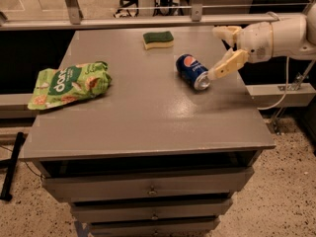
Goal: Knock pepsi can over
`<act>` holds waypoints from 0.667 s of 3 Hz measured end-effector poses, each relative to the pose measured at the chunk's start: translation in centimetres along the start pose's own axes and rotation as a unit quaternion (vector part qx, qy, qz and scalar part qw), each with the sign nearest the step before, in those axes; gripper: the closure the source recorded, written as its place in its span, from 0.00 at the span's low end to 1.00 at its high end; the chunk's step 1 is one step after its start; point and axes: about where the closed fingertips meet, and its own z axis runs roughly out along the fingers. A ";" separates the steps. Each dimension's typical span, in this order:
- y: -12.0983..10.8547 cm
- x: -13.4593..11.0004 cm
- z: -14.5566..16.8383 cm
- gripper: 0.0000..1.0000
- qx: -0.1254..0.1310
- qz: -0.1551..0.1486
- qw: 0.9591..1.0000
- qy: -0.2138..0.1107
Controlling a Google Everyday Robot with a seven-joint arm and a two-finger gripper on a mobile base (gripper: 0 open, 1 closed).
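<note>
The pepsi can (192, 71), dark blue with a round red-white-blue logo, lies on its side on the grey table top (148, 112), right of middle. Its silver top points to the front right. My gripper (214, 53) hangs just right of the can, on a white arm coming in from the right edge. It is open and holds nothing. The near finger (228, 65) slants down with its tip next to the can's silver end. The far finger (226, 32) is apart from the can.
A green snack bag (69, 84) lies flat at the table's left side. A green-and-yellow sponge (158, 39) sits at the back middle. A metal rail (138, 19) runs behind the table. Drawers (148, 185) are below the front edge.
</note>
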 end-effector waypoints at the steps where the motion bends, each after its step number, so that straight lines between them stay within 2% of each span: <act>1: -0.4 1.1 -2.7 0.00 0.011 -0.002 1.000 0.020; 2: -0.4 1.0 -2.9 0.00 0.011 -0.003 1.000 0.021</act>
